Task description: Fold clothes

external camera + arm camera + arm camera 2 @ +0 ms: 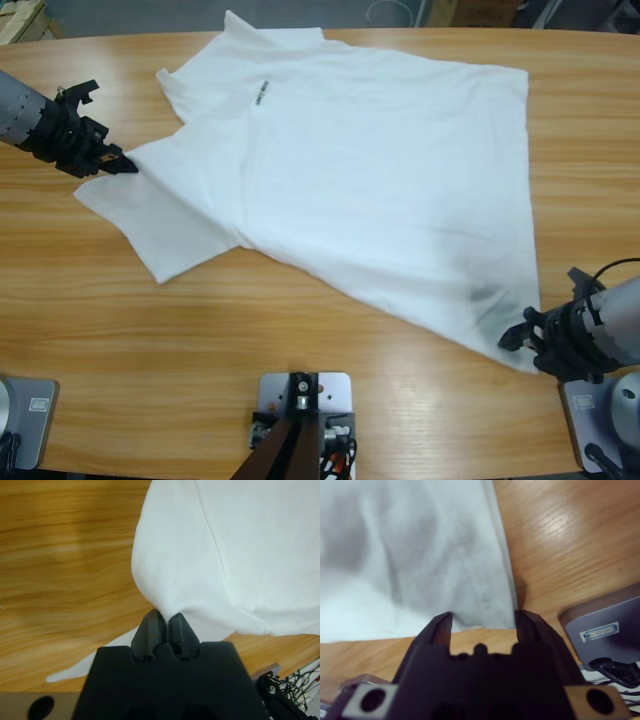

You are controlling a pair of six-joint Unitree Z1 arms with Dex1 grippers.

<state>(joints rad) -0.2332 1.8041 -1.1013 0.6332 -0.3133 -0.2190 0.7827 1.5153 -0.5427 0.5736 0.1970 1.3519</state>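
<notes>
T-shirt (350,180): spread flat on the wooden table (300,330), filling the middle of the high view, with a sleeve toward 9 o'clock and the hem corner toward 5 o'clock.
Left gripper (115,160): seen at 9 o'clock in the high view, at the sleeve's edge; the jaws are pressed together on a pinch of white cloth.
Left wrist view only: the cloth (225,555) is shown drawn into a point between the left gripper's (164,625) jaws, with a seam running along it.
Right gripper (520,335): placed at 5 o'clock, at the hem corner.
Right wrist view only: the right gripper's (484,622) jaws are shown spread wide, the hem corner (485,605) lying between them, ungripped.
Look of shirt: plain white, lightly creased, with a small dark logo (261,93) on the chest.
</notes>
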